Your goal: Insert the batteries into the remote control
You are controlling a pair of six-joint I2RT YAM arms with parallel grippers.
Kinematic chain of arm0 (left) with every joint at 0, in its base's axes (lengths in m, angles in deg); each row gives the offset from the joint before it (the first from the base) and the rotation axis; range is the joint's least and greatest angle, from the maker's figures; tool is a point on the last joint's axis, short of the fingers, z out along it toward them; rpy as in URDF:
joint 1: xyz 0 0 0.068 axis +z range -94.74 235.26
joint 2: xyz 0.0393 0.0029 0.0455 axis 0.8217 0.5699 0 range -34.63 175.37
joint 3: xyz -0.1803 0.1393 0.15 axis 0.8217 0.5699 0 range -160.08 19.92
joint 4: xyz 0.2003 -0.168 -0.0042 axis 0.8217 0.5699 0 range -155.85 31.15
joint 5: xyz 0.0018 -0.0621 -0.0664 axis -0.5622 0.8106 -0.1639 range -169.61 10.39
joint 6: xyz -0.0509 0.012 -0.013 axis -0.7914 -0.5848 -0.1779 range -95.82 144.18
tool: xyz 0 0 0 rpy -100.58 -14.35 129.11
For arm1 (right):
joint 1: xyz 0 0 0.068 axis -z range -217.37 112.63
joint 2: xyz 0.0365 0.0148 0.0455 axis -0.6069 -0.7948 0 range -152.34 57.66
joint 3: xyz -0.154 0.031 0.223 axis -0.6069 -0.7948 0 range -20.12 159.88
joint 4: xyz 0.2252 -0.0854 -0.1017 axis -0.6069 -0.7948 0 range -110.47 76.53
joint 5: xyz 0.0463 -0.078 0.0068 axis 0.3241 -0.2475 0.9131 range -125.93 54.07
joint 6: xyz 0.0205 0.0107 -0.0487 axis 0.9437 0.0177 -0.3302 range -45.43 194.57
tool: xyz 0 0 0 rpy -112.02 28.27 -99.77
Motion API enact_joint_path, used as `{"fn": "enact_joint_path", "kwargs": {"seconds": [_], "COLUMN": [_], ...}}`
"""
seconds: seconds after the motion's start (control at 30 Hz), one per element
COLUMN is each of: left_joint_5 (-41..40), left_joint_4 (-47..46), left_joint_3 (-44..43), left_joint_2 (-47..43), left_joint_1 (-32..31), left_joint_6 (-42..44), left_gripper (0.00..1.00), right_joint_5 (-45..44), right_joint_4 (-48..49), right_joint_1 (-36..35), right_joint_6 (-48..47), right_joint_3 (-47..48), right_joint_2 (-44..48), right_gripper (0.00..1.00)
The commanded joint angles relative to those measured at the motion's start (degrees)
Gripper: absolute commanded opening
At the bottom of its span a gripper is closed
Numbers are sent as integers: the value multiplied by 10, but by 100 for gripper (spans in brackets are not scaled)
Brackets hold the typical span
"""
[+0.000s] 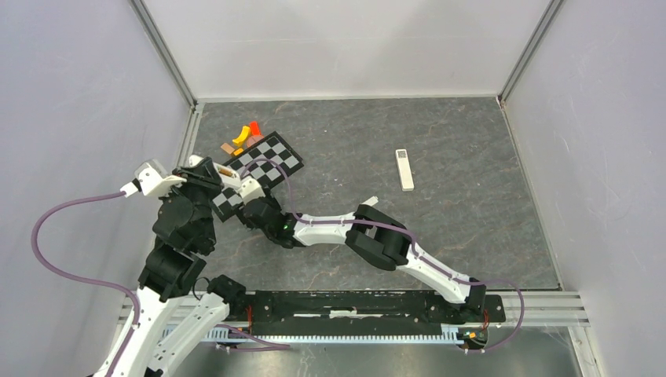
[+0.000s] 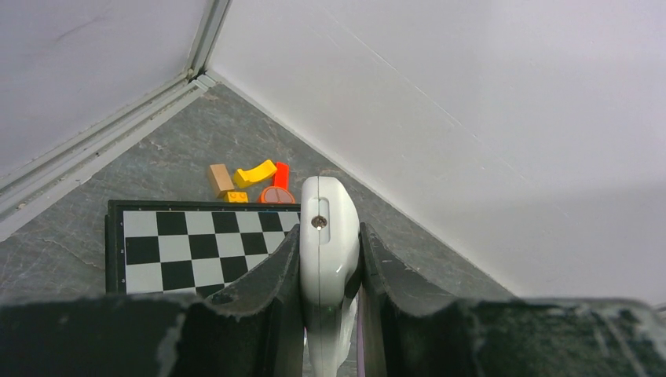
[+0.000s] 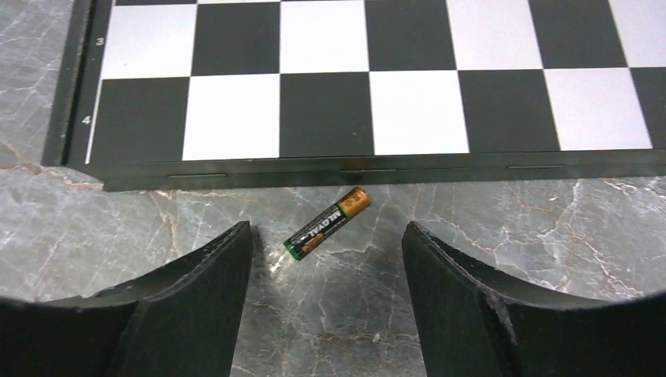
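Observation:
My left gripper (image 1: 214, 176) is shut on the white remote control (image 1: 250, 189) and holds it above the checkerboard's near corner. In the left wrist view the remote (image 2: 330, 259) stands edge-on between the fingers of that gripper (image 2: 330, 232). One battery (image 3: 328, 222), dark with a gold end, lies slanted on the table just in front of the board's edge. My right gripper (image 3: 326, 229) is open and low, with the battery between and slightly ahead of its fingertips. In the top view the right gripper (image 1: 251, 212) sits below the remote. The second battery is not visible.
A black-and-white checkerboard (image 1: 271, 161) lies at the back left, also in the wrist views (image 2: 188, 243) (image 3: 330, 71). Small orange, yellow and tan blocks (image 1: 243, 135) sit behind it. A narrow plain white strip (image 1: 404, 169) lies right of centre. Walls enclose the table.

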Motion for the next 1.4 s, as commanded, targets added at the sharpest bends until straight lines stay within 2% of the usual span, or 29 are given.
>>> {"fn": "enact_joint_path", "kwargs": {"seconds": [0.0,0.23,0.43,0.73,0.87,1.1,1.17,1.23,1.37], "left_joint_5": [-2,6,11,18,27,56,61,63,63], "left_joint_4": [-16,-20,-24,-25,-27,-34,-37,-41,-36], "left_joint_3": [-21,-16,-8,-6,-2,7,10,11,6], "left_joint_2": [-3,1,1,-2,0,11,13,15,16], "left_joint_1": [2,2,2,2,2,2,2,2,2], "left_joint_6": [24,20,12,12,7,-3,-7,-9,-5], "left_gripper": [2,2,2,2,2,2,2,2,2], "right_joint_5": [-60,-94,-88,-55,-32,16,50,72,107], "right_joint_4": [-28,-66,-77,-111,-113,-100,-87,-100,-98], "right_joint_1": [-3,-4,-2,21,34,65,72,76,73], "right_joint_6": [-13,33,76,125,123,116,105,105,107], "right_joint_3": [23,-11,-69,-94,-138,-303,-329,-313,-277], "right_joint_2": [-15,18,62,95,151,292,306,296,258], "right_gripper": [72,55,32,1,0,0,1,12,49]}}
